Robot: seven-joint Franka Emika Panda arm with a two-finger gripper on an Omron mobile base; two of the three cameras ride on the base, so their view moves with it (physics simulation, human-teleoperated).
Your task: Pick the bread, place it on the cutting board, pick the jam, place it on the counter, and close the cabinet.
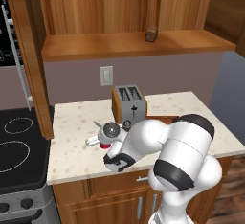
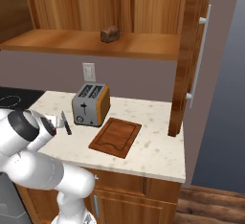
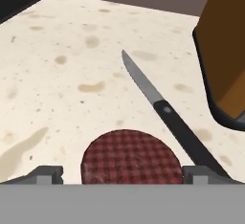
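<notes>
Jam (image 3: 131,157) sits upright on the counter (image 1: 76,141), just left of the toaster (image 1: 130,106) with a knife (image 3: 165,110) lying beside it; the gripper (image 3: 122,174) stands over its lid, fingertips (image 3: 45,174) spread wide to either side and clear of the jar, so the jam step reads as done. Bread (image 2: 110,33) rests on the open cabinet (image 2: 191,50) shelf, cutting board (image 2: 116,137) bare right of the toaster. Next call, by my judgement: lift straight off the jar without tipping it, then reach up for the bread or shut the door.
</notes>
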